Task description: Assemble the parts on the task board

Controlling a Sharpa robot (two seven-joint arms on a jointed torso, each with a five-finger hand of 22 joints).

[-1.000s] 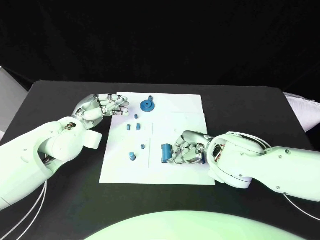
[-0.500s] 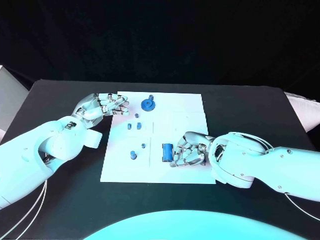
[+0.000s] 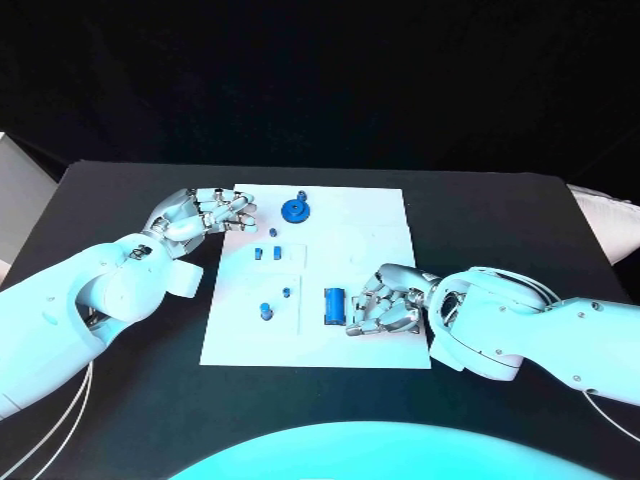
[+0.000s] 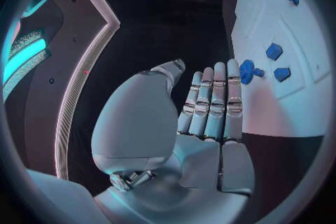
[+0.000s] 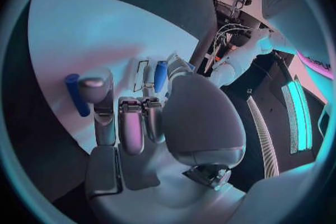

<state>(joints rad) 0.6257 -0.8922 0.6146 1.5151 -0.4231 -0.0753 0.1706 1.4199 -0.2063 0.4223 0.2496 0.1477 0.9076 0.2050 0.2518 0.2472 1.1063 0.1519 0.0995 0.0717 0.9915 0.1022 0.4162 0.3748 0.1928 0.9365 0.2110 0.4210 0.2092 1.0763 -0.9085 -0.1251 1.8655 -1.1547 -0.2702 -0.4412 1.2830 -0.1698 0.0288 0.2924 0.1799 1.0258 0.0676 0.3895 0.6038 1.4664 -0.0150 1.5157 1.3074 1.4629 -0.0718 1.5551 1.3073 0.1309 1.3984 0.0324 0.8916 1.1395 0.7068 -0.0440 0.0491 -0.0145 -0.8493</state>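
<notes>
**Right hand poised beside blue cylinder, grasp not confirmed**

Right hand (image 3: 385, 305) is held above the task board (image 3: 363, 215), lower right of centre in the head view, fingers curled downward. A blue cylinder (image 3: 333, 305) lies just beside its fingertips, on their left in the picture. In the right wrist view the same cylinder (image 5: 73, 94) shows beside one finger, apart from the palm; whether the fingers are closed on anything cannot be told from these pictures. A second blue piece (image 5: 160, 76) shows beyond the fingers in that view; contact there cannot be confirmed.

Left hand (image 3: 205, 212) hovers over the board's upper left edge, fingers extended side by side, holding nothing.

Other parts: a blue round piece (image 3: 297, 209) near the board's top edge, two small blocks (image 3: 268, 252) below it, and small pieces (image 3: 267, 311) at lower left.

Judgement on the step: the right hand appears to be already shut, perhaps on a thin piece. A sound pick-up calls for the thumb and a finger to close across the cylinder's sides, as it looks likely to roll.

Room: the board's upper right part is bare and gives free travel. The lower edge of the board lies near the right hand; the small pieces to the cylinder's left stand close enough to be knocked.
</notes>
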